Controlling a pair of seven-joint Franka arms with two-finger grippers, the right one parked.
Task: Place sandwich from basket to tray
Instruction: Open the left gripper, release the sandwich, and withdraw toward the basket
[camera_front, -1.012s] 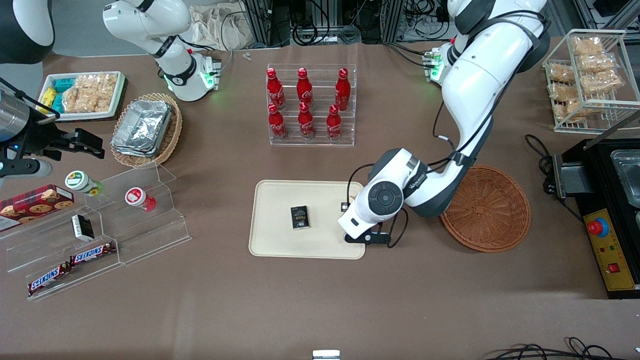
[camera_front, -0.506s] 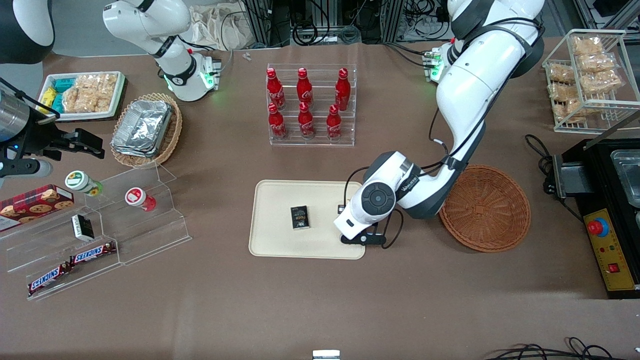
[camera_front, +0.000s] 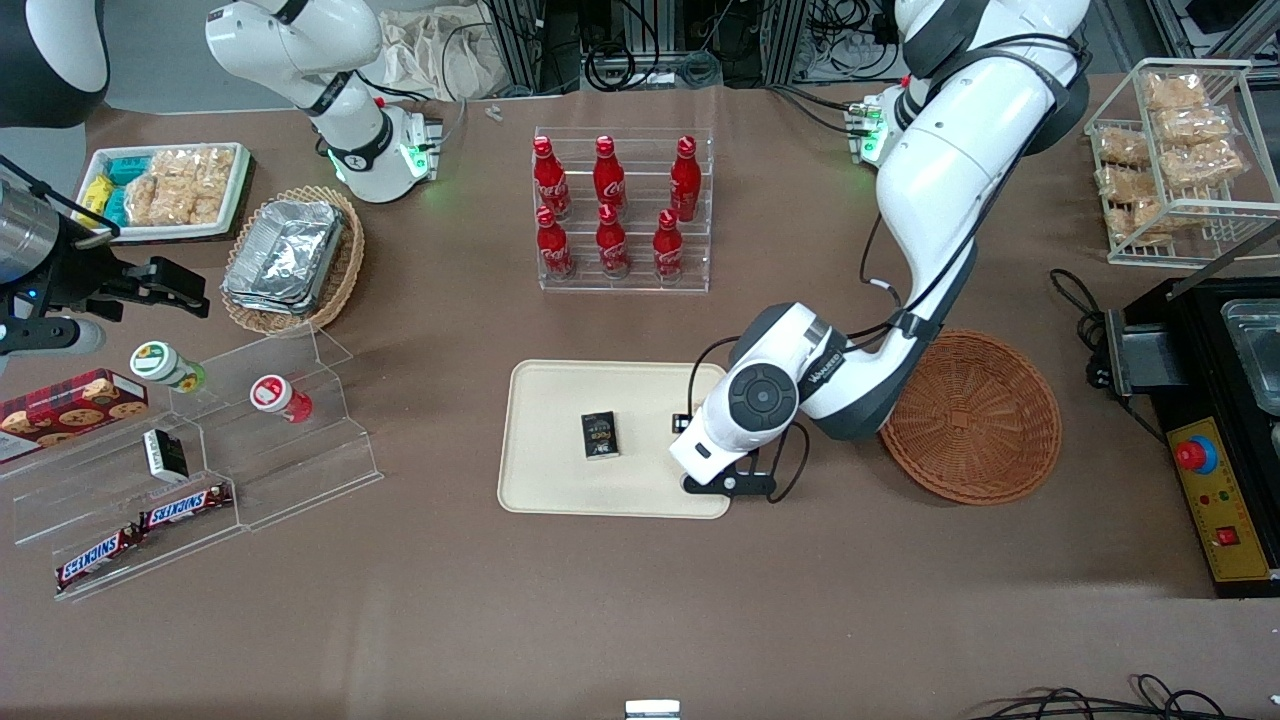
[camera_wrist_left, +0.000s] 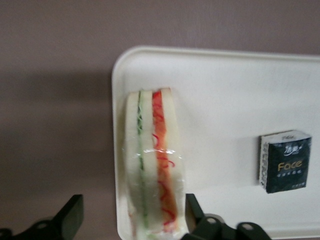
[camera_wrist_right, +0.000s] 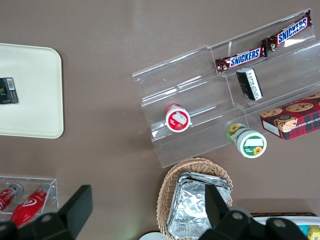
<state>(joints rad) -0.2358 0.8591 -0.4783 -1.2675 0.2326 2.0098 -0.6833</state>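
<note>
On the tray (camera_wrist_left: 240, 100), near its edge toward the working arm's end of the table, you can see the sandwich (camera_wrist_left: 152, 165) lying wrapped in clear film, its red and green filling facing the wrist camera. Your gripper (camera_wrist_left: 131, 217) hangs just above it with its fingers (camera_wrist_left: 72, 212) spread wide, one on each side of the bread and not touching it. A small dark packet (camera_front: 600, 436) sits mid-tray, well apart. Beside the tray, the basket (camera_front: 975, 420) holds nothing.
</note>
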